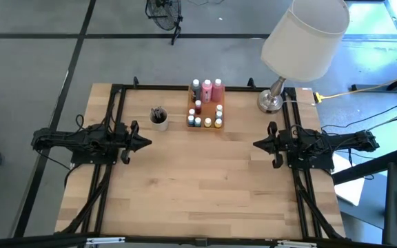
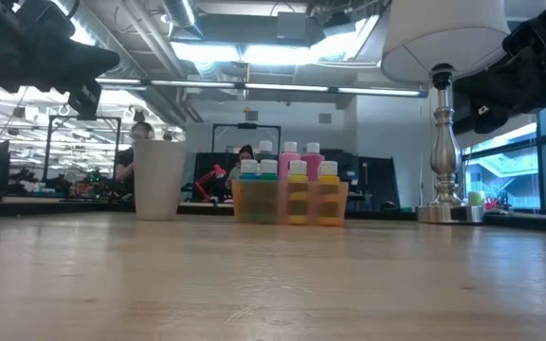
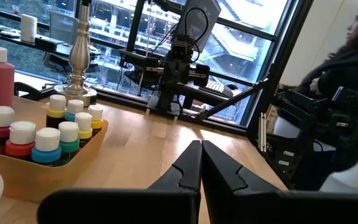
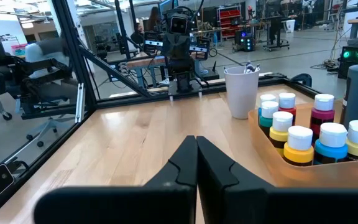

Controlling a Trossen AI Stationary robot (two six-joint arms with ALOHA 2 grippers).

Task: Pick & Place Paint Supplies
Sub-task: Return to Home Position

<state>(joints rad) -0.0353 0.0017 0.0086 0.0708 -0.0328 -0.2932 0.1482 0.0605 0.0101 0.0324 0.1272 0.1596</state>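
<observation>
The paint supplies stand in a translucent orange tray [image 1: 206,122] at the table's far middle: tall pink and dark squeeze bottles [image 1: 212,90] at its far end, several small white-capped paint pots [image 4: 299,145] nearer. Dark paintbrushes [image 1: 158,112] stick up out of a white cup [image 4: 240,91] to the tray's left. My left gripper [image 1: 147,143] hovers shut at the table's left side, pointing level toward the middle. My right gripper [image 1: 256,144] hovers shut at the right side, facing it. Both are well short of the tray.
A table lamp with a white shade [image 1: 304,36] and chrome base [image 1: 269,102] stands at the far right corner. A black frame [image 1: 116,103] runs along the table's edges. People sit in the room beyond. Bare wood [image 1: 198,186] lies between the arms and toward the near edge.
</observation>
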